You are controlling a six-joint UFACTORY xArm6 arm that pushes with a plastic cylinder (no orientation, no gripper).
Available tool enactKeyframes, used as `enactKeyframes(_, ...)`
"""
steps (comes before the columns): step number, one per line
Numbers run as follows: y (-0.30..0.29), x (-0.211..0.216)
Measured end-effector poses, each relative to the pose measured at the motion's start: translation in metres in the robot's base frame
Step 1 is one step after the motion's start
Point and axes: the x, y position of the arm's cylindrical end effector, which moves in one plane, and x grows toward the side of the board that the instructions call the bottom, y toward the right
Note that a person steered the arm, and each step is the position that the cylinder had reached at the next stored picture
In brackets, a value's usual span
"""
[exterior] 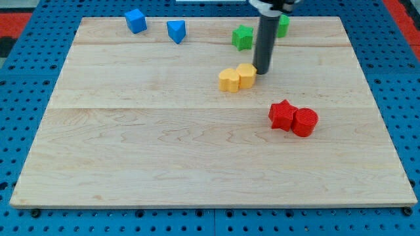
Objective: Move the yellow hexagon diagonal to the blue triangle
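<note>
Two yellow blocks touch near the board's middle top: a yellow hexagon (247,75) on the right and a yellow heart-like block (229,80) on its left. My tip (262,71) rests against the hexagon's right side. The blue triangle (176,31) sits near the view's top, up and to the left of the yellow pair, well apart from them.
A blue cube (136,20) lies at the top left. A green star (243,37) and another green block (282,25), partly hidden by the rod, sit at the top. A red star (282,115) and red cylinder (304,122) touch at the right. The wooden board (131,151) carries them all.
</note>
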Motion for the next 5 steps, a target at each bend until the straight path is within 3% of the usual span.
enactKeyframes(1, 0.032, 0.025)
enactKeyframes(2, -0.004, 0.046)
enactKeyframes(3, -0.035, 0.025)
enactKeyframes(5, -0.040, -0.010)
